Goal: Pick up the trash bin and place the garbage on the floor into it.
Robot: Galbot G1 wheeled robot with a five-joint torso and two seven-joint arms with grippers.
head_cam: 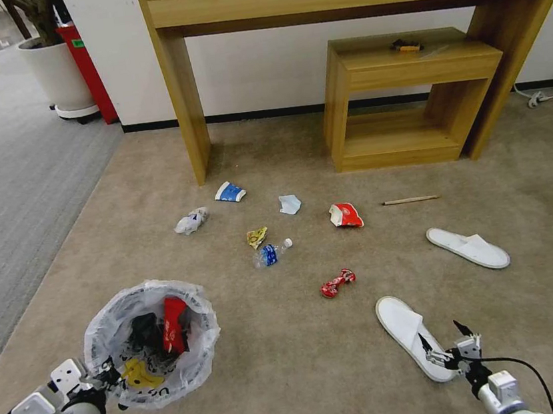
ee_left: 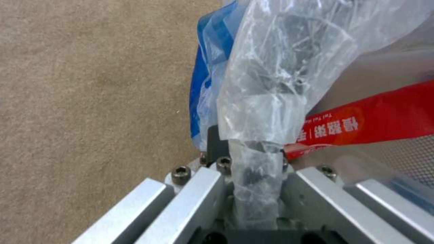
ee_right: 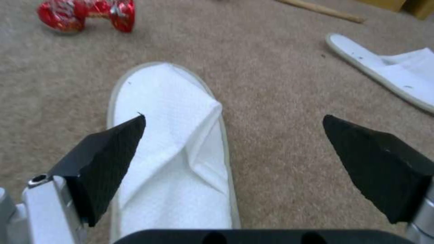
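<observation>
Your trash bin point(head_cam: 151, 343) sits on the beige floor point(head_cam: 298, 379), its bagged rim pinched tight in the left gripper point(head_cam: 106, 376) at the near side; red and yellow wrappers already inside. Right gripper point(head_cam: 446, 340) is spread wide, hovering over the near white slipper point(head_cam: 406, 332), one finger point(ee_right: 106, 159) above its fabric. Just beyond: twisted red wrapper point(head_cam: 337, 283), 2nd slipper point(head_cam: 467, 247). Farther out: bottle point(head_cam: 271, 253), cup point(head_cam: 229, 192), stick point(head_cam: 410, 200).
</observation>
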